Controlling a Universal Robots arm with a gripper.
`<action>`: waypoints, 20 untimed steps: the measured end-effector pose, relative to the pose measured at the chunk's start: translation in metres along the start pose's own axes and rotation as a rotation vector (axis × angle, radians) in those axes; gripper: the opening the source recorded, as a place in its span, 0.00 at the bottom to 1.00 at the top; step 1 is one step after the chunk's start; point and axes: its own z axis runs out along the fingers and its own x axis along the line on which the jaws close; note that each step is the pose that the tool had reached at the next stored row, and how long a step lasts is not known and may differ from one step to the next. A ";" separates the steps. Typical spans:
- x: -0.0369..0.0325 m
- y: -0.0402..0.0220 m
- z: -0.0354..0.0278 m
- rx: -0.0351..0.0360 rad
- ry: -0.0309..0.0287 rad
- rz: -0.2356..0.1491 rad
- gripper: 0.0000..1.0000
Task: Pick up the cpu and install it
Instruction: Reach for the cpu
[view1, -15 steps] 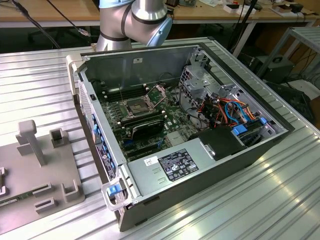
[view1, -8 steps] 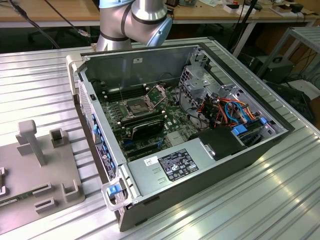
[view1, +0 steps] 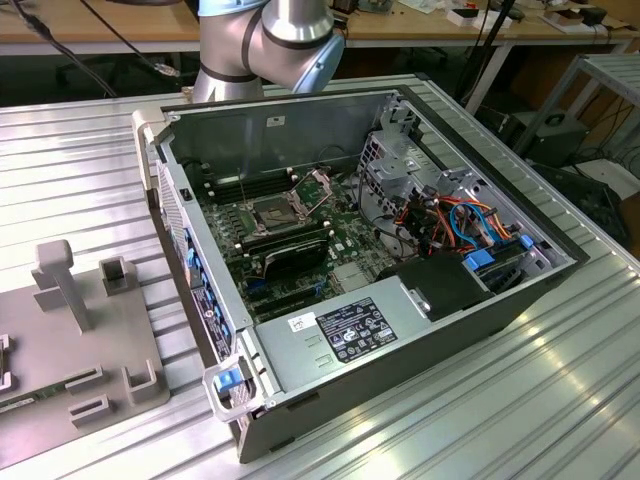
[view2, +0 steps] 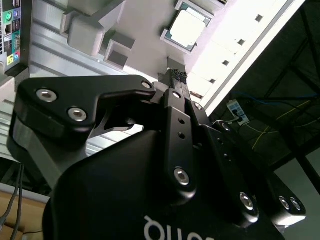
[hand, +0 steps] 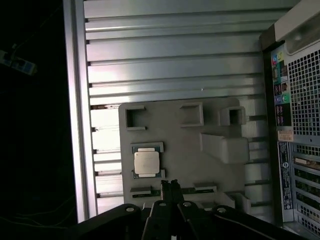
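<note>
Cpu (hand: 146, 162): one, a flat square with a silver top, lying in a shallow recess of the grey fixture plate (hand: 195, 150), as seen in the first wrist view; not lifted. Gripper (hand: 170, 185): jaws pressed together with nothing between them, tips pointing at the plate, near the cpu but apart from it. Computer case (view1: 300, 130): lying open on the ribbed metal table (view1: 80, 150). In the exterior view the fixture plate sits at about eight o'clock from the case, and the arm (view1: 270, 40) rises at twelve o'clock behind it. Socket (view1: 272, 212): at roughly ten o'clock on the board inside the case. Its hinged metal frame appears swung open, and its seat is dark and, as far as I can tell, unoccupied. Standing of the work, by my reckoning: the socket is open to receive, the pick-up is not yet made and the install is not yet done, so the whole job is outstanding.
</note>
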 end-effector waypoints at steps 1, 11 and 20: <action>0.0018 0.0001 0.0017 0.0002 0.0001 0.000 0.11; 0.0071 -0.0002 0.0130 0.0006 0.0019 0.000 0.11; 0.0165 -0.0014 0.0237 0.0005 0.0021 0.000 0.11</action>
